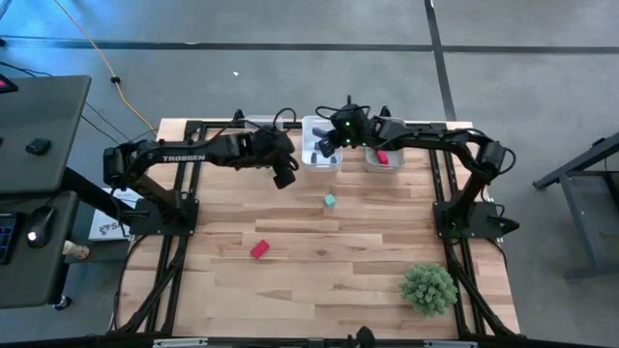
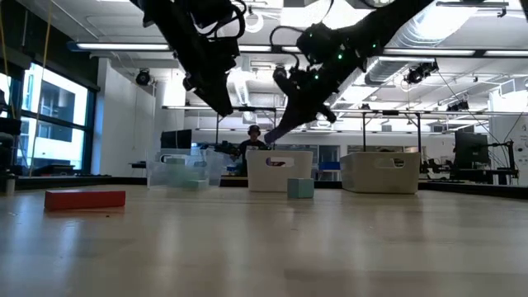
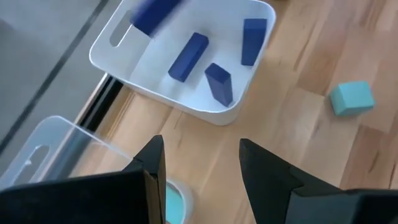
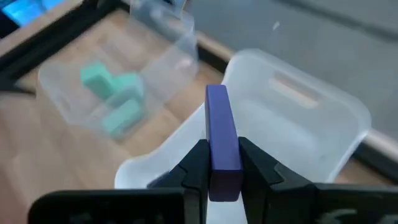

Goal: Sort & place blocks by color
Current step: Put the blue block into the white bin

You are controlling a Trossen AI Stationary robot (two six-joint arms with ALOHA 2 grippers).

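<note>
Right gripper (image 4: 222, 163) is clamped on a purple bar (image 4: 222, 140), held upright between the fingers, above the middle bin (image 4: 292, 118). High view puts that gripper (image 1: 327, 145) over the middle bin (image 1: 322, 160) at the far edge of the table (image 1: 319, 290). Low view shows it (image 2: 280, 124) hanging above the bin (image 2: 279, 170), clear of the rim.

Left gripper (image 3: 202, 165) has its fingers spread with nothing between them. It hovers (image 1: 284, 178) over the table near the middle bin, on its left side, well off the surface in low view (image 2: 223, 106).

Blocks:
- Middle bin holds purple bars (image 3: 188, 56); three are sharp in left wrist view, and the blurred piece near the bin's handle slot is the bar held by the right gripper.
- Left bin (image 4: 118, 93) is clear and holds teal blocks (image 4: 115, 93); at least three, exact count unclear through the plastic.
- Right bin (image 1: 383, 158) has a red block (image 1: 382, 157) inside.
- Loose teal cube (image 1: 330, 200) sits on the table just in front of the middle bin, apart from it.
- Loose red bar (image 1: 259, 249) lies flat nearer the front of the table, left of centre, well apart from the cube.

Plant ball (image 1: 428, 287) sits at the front right of the table, away from both arms. Person (image 2: 252, 142) visible in the room behind the bins.
</note>
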